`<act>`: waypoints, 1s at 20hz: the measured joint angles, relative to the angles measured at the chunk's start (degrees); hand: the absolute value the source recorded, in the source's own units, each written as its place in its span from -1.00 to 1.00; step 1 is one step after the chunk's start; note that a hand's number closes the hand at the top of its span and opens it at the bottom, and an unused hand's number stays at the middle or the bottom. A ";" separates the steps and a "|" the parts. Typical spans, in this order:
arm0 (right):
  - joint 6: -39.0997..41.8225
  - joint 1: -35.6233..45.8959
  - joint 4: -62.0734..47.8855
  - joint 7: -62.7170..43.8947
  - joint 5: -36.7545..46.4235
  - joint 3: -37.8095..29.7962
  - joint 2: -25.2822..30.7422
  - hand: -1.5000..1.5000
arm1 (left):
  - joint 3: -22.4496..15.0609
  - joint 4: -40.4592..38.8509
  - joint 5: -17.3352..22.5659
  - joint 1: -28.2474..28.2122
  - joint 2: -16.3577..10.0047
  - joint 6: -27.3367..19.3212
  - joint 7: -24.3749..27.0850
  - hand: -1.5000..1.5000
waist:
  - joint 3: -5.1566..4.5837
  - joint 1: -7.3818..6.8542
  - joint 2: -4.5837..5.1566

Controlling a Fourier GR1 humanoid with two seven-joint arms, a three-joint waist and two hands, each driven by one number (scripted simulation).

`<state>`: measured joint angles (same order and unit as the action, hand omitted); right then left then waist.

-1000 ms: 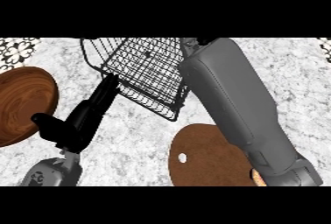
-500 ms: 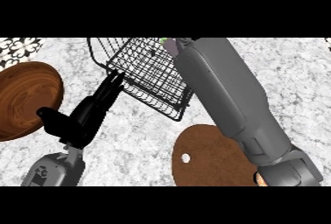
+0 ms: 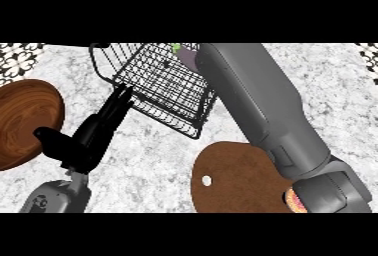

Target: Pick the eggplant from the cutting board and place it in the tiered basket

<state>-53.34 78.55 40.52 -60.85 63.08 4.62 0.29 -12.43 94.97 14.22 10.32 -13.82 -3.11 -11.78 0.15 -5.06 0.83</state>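
Counter: one basket, one eggplant, one board, one bowl; left hand straight-fingered, right hand hidden.

Purple eggplant at the wire basket's far rim.

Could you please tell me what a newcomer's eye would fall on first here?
The big grey right forearm stretches diagonally from the lower right to the top middle, past the black wire basket, with a purple eggplant peeking out beside its upper end. At the left, the black left hand points straight fingers toward the basket, between a round wooden bowl and the brown cutting board at the bottom.
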 measured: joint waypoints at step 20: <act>7.04 -18.03 26.96 -9.58 -4.18 14.05 -0.30 -1.00 | 5.62 2.23 0.96 -9.87 -2.39 -1.47 1.94 0.00 | 0.51 10.27 -4.21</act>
<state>-46.30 60.52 67.48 -70.43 58.90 18.68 0.00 -6.81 97.21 15.18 0.45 -16.21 -4.58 -9.84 0.66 5.20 -3.38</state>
